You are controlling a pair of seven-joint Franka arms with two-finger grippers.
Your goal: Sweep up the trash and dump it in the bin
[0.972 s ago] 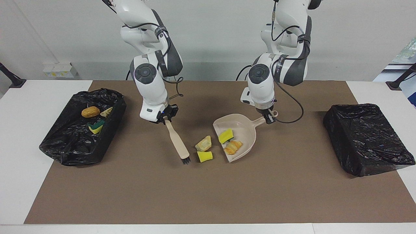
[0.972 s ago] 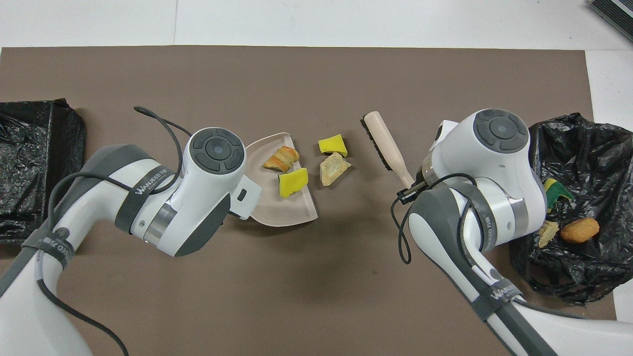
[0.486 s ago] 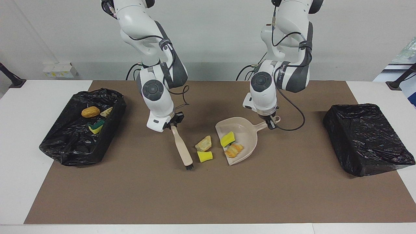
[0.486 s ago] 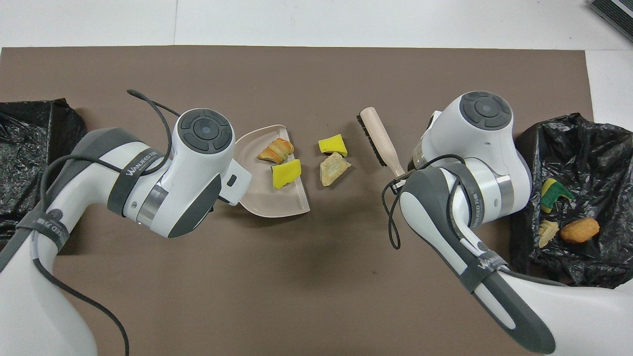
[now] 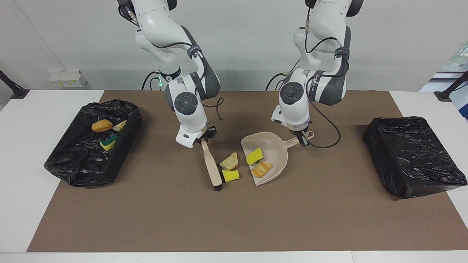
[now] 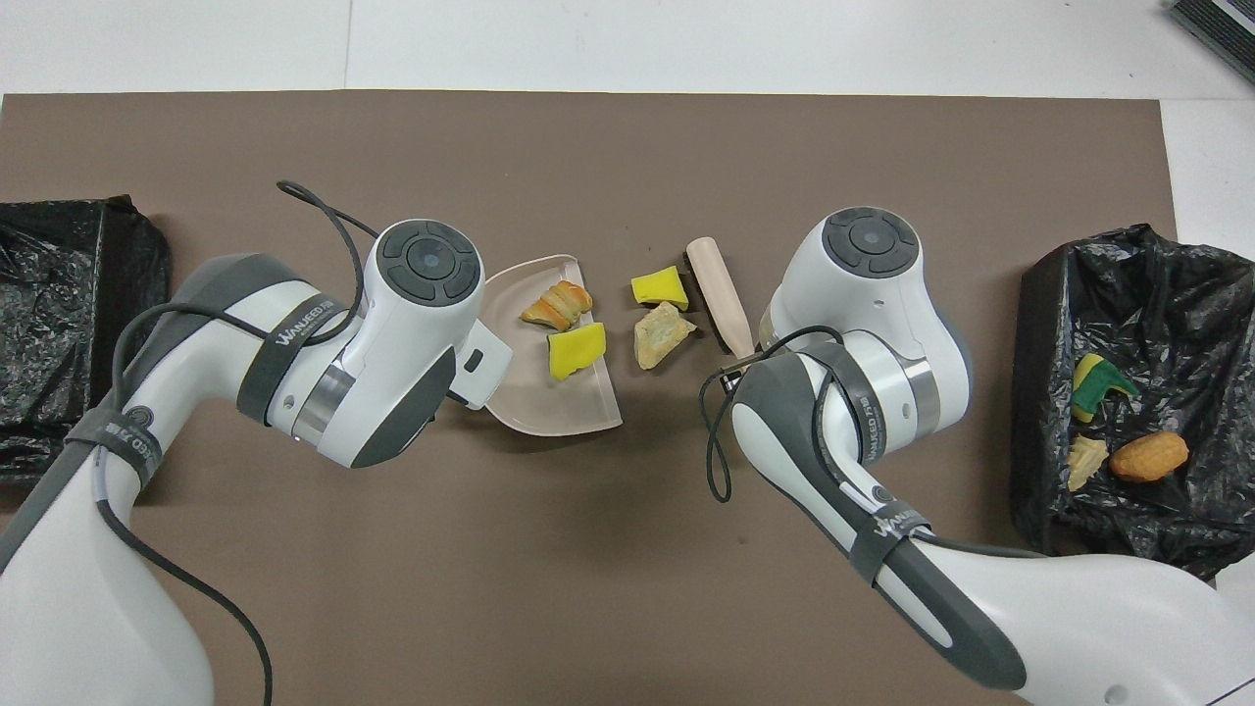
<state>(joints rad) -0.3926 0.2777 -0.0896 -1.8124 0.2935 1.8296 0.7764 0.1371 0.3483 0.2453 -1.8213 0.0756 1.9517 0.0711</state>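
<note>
Three scraps already lie in the open black-bagged bin (image 5: 91, 146) at the right arm's end of the table: an orange-brown bread-like lump (image 5: 101, 125), a pale crumbly chunk (image 5: 119, 126) and a green-backed yellow sponge piece (image 5: 108, 143). Two more sit in the beige plastic dustpan (image 5: 278, 146): a yellow sponge piece (image 5: 254, 156) and an orange flaky chunk (image 5: 262, 168). Two stay on the brown mat (image 5: 234, 219) just beside the pan's mouth: a pale crumbly chunk (image 5: 229, 161) and, farther from the robots, a yellow sponge block (image 5: 230, 176).

The right gripper (image 5: 205, 138) pinches the handle of the beige hand brush (image 5: 212, 166), whose bristles touch the sponge block. The left gripper (image 5: 302, 138) clamps the dustpan's handle. I judge the task about half done: one sweep and a dump remain. A second black-bagged bin (image 5: 411, 155) sits at the left arm's end.
</note>
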